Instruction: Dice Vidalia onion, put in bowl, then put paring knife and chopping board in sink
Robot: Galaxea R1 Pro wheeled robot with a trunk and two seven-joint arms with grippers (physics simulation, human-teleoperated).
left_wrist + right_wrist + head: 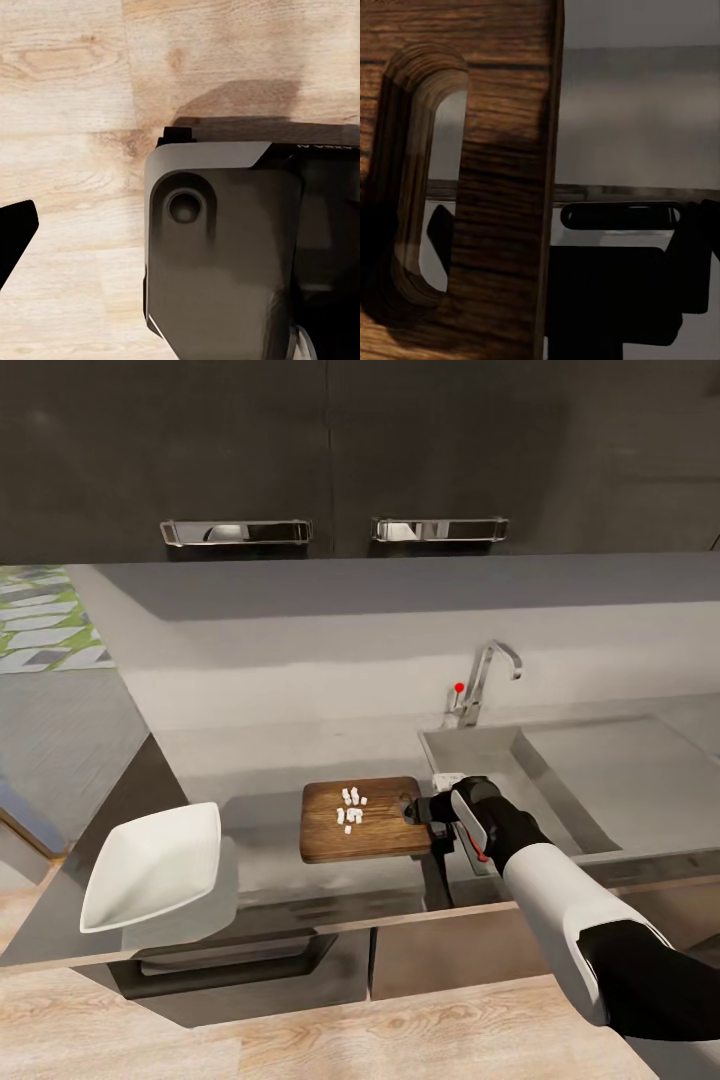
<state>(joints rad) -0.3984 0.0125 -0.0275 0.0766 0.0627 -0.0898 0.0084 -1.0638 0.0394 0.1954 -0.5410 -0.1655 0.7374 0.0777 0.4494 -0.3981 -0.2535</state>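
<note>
The right gripper [428,812] pinched the board [362,820] at its slotted handle end, a stiff flat slab with loose onion dice [351,808] liable to slide if tipped

Wooden floor [420,1030], dark wall cabinets [330,450]

Grey surface [260,760]: chopping board [330,835] flat at centre, just left of the sink [500,760]; white bowl [150,865] tilted at its front-left edge.
</note>
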